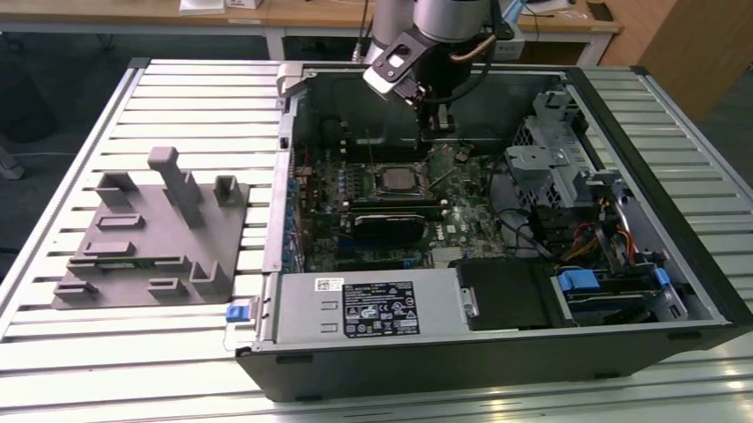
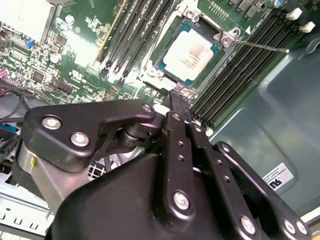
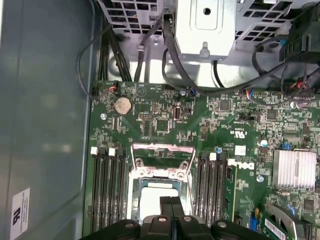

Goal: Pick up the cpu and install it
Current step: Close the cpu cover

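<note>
Exterior view: gripper (image 1: 438, 132) is hanging inside the open case (image 1: 471, 361), at about 1 o'clock from the cpu (image 1: 397, 181). The grey fixture block (image 1: 153, 238) is sitting outside the case at 9 o'clock, with no chip on it.

In both wrist views the fingers (image 2: 180, 100) (image 3: 171, 205) are pressing flat together and carrying nothing. The cpu (image 2: 192, 55) (image 3: 156, 192) is lying silver side up in the socket, just beyond the fingertips and not touching them.

The pick and drop-in are looking done (a judgement). The socket frame (image 3: 162, 149) is standing flipped up and the lever (image 2: 260, 46) is sticking out free, so the clamp-down is not yet done.
</note>
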You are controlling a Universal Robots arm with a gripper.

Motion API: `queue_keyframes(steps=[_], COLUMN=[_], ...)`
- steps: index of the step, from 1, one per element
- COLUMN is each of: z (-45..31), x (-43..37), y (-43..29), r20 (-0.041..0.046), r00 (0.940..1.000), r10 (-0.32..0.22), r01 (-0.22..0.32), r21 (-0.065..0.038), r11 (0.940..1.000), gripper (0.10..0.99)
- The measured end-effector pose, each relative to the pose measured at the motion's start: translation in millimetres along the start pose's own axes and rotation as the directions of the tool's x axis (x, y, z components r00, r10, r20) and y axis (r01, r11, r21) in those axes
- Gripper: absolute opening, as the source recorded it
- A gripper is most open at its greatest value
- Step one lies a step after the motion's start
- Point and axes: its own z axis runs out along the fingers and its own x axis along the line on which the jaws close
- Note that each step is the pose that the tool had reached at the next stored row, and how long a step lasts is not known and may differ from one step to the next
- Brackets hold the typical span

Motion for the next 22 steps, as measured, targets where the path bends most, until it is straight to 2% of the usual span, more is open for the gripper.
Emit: queue_keyframes(steps=[2, 5, 9, 16, 22], z=[0.3, 2.2, 4.8, 6.6, 9.2], x=[-0.1, 0.3, 2.9, 3.4, 4.3], y=[2.4, 11.3, 18.5, 21.3, 26.9], r20=[0.0002, 0.0005, 0.0003, 0.001, 0.0011], r00=[1.0, 1.0, 1.0, 1.0, 1.0], r10=[0.0, -0.002, -0.002, -0.002, -0.002], r01=[0.0, 0.002, 0.002, 0.002, 0.002], r21=[0.0, 0.0, 0.0, -0.001, -0.001], r11=[1.0, 1.0, 1.0, 1.0, 1.0], gripper=[0.106, 0.106, 0.106, 0.106, 0.106])
